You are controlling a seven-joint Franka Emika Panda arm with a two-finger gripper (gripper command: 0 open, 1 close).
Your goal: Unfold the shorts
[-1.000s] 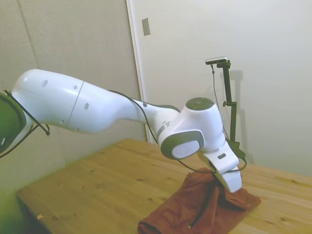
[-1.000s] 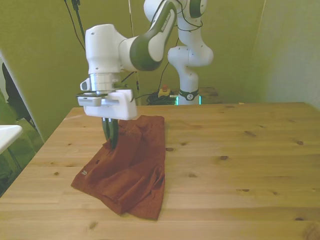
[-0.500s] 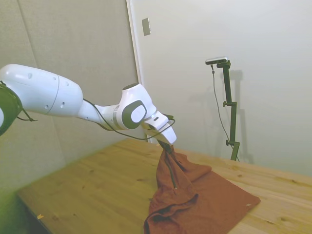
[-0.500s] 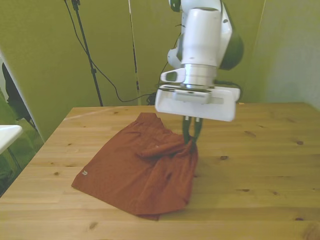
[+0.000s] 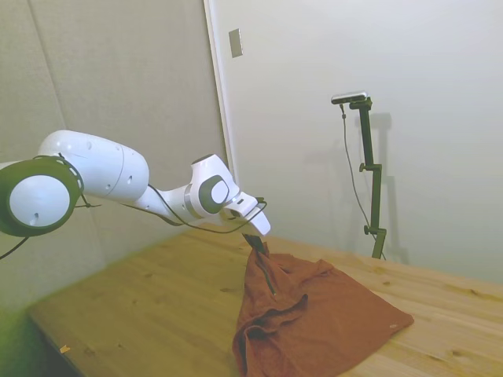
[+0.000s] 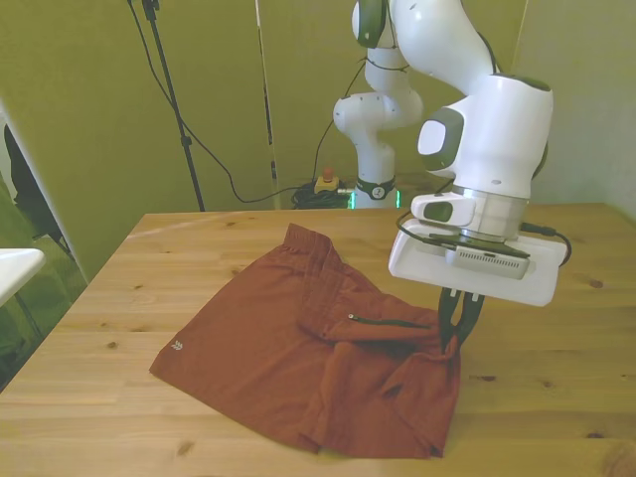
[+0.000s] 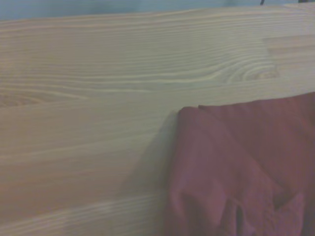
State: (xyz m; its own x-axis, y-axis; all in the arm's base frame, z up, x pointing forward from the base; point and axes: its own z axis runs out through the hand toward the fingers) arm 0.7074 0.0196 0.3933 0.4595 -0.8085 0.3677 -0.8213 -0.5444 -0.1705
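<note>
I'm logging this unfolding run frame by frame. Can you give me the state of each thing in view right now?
shorts: mostly spread on the table, one edge pinched and lifted, a fold remaining near the front view's right.
gripper: shut on the shorts' edge, low over the table.
zipper pocket: closed, facing up.
table: wooden, carrying the shorts.
</note>
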